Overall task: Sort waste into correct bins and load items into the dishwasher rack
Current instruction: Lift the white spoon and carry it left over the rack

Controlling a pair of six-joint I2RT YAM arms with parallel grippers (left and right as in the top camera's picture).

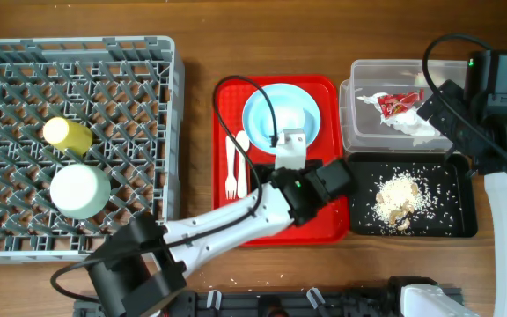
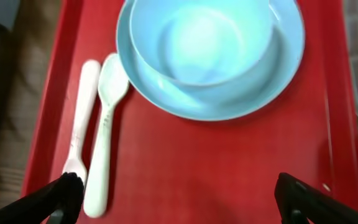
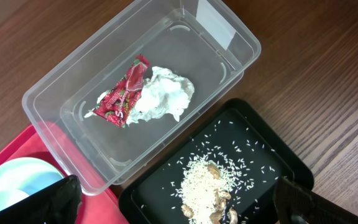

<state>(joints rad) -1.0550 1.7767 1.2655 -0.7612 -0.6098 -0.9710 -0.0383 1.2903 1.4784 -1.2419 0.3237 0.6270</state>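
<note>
The light-blue plate (image 2: pixel 210 56) lies on the red tray (image 2: pixel 216 162), straight ahead of the left hand (image 2: pixel 182 200). That hand is spread wide, its two dark fingertips showing at the bottom corners of the left wrist view, and nothing sits between them but red tray and the end of the spoon's handle. Off to one side of the plate, the white spoon (image 2: pixel 107 124) and the white fork (image 2: pixel 79 118) lie side by side on the tray, lengthwise and almost touching, the spoon the nearer of the two to the plate.

Over to the right hand (image 3: pixel 182 202): it too gapes wide and holds nothing, hanging above the bins. Below it is the black tray (image 3: pixel 278 155), carrying a heap of rice crumbs (image 3: pixel 201 183) with loose grains scattered around it and a few brownish bits at the heap's edge. Just beside the black tray stands the clear tub (image 3: pixel 216 37), and inside it the crumpled napkin (image 3: pixel 163 96) touches the red wrapper (image 3: pixel 123 93).

On the left side of the worktop (image 1: pixel 201 35) stands the grey dishwasher rack (image 1: pixel 77 41). The yellow cup (image 1: pixel 67 133) lies on its side among the pegs, and the pale green bowl (image 1: pixel 79 191) sits just beside it.
</note>
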